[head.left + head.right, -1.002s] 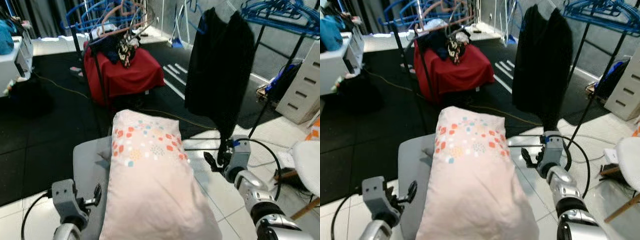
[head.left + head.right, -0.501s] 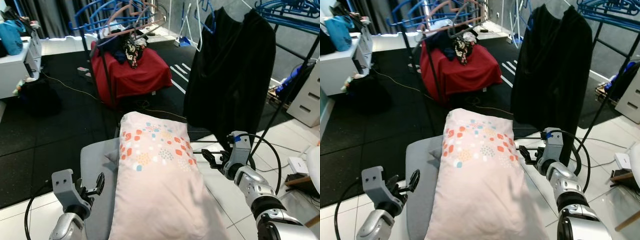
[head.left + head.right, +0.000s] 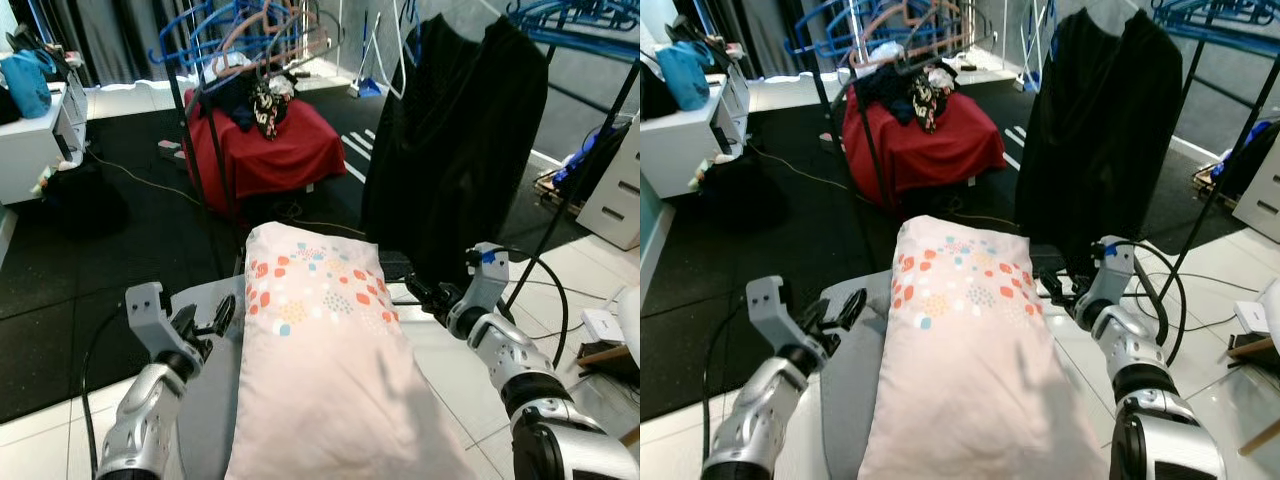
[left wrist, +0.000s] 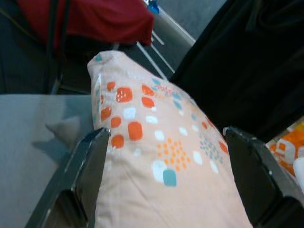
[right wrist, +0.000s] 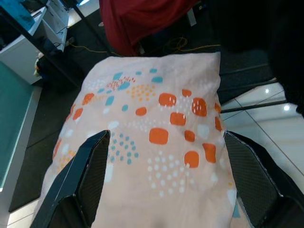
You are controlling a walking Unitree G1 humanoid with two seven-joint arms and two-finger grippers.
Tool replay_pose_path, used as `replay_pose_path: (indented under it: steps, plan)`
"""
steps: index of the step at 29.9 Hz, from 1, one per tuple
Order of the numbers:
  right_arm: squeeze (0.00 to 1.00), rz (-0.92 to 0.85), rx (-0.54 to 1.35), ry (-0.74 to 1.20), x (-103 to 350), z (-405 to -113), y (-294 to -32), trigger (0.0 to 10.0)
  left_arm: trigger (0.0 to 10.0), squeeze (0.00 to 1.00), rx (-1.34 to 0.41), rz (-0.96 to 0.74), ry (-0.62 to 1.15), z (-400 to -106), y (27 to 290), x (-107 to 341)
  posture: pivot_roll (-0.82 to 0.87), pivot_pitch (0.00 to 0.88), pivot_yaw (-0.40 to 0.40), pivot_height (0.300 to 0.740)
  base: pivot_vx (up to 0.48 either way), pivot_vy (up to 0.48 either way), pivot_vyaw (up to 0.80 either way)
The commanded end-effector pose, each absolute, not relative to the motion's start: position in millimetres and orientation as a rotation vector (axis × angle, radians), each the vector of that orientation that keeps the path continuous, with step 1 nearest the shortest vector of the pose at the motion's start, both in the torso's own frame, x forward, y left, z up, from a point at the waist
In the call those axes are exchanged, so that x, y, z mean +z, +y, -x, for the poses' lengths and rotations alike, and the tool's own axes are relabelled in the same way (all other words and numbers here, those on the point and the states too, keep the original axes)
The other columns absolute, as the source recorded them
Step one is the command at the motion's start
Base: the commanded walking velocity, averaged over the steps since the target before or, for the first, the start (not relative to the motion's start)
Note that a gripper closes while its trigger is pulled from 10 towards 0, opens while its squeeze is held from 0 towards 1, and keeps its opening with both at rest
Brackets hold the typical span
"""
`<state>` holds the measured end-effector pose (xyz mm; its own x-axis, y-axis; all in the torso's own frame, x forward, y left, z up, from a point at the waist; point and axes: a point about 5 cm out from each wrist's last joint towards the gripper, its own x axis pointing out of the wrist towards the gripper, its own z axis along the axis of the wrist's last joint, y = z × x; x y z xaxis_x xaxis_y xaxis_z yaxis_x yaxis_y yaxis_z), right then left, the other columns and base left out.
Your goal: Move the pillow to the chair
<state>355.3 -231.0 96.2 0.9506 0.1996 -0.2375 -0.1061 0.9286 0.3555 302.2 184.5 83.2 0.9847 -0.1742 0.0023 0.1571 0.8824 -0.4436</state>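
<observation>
In front of the robot: a long pale pink pillow with orange and teal dots (image 3: 320, 350) lies on a grey padded seat (image 3: 205, 390).
Left gripper (image 3: 205, 325): just beside the pillow's left edge, fingers spread apart, gripping nothing.
Right gripper (image 3: 425, 295): just beside the right edge, fingers also spread.
Behind: a black garment (image 3: 455, 140) hangs on a rack; a red covered heap (image 3: 265, 150) is further away.
Progress: the pillow seems to rest already on what is probably the chair; what is left, in my judgement, is to draw both arms away.
</observation>
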Motion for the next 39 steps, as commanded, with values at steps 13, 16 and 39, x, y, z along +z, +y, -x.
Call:
replay_pose_path:
  steps: [13, 16, 39]
  plan:
    - [0.0, -0.419, 0.208, 0.205, 111.9, -356.0, -234.6, 10.0, 10.0, 0.0, -0.052, 0.335, 0.074, -317.5, 206.1, 86.2, -0.19, 0.08, 0.05, 0.595, 0.0, 0.0, 0.0]
    - [0.0, -0.455, 0.191, 0.18, 114.9, -354.0, -241.2, 10.0, 10.0, 0.0, -0.046, 0.36, 0.086, -314.7, 210.3, 82.9, -0.19, 0.091, 0.058, 0.585, 0.0, 0.0, 0.0]
    - [0.0, -0.719, 0.219, 0.266, 99.3, -343.2, -231.7, 10.0, 10.0, 0.0, -0.103, 1.04, 0.061, -348.5, 199.0, 95.6, -0.21, 0.153, 0.054, 0.54, 0.0, 0.0, 0.0]
